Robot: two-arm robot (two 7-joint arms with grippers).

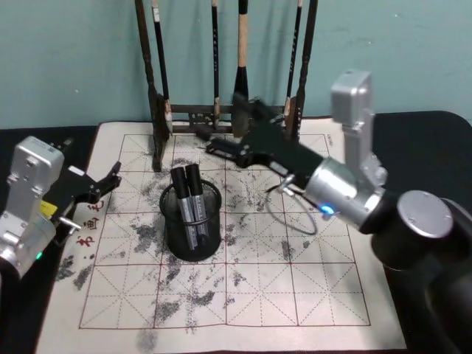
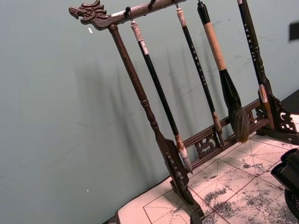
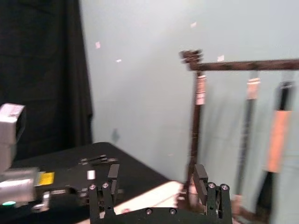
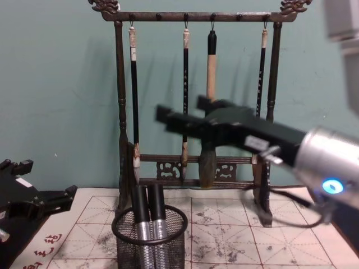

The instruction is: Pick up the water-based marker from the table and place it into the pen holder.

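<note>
The black wire-mesh pen holder (image 1: 193,240) (image 4: 148,244) stands on the gridded mat of the table (image 1: 295,295). Two water-based markers (image 1: 188,195) (image 4: 148,210) with black caps and silver barrels stand upright inside it. My right gripper (image 1: 210,141) (image 4: 179,109) hovers above and behind the holder, in front of the brush rack. It is open and empty, and its fingers (image 3: 113,175) stand well apart with nothing between them. My left gripper (image 1: 114,177) (image 4: 47,179) rests open at the mat's left edge, apart from the holder.
A tall dark wooden rack (image 1: 221,110) (image 4: 193,89) (image 2: 154,130) hung with several brushes stands at the back of the mat against a teal wall. The mat in front of and to the right of the holder is bare, ink-smudged felt.
</note>
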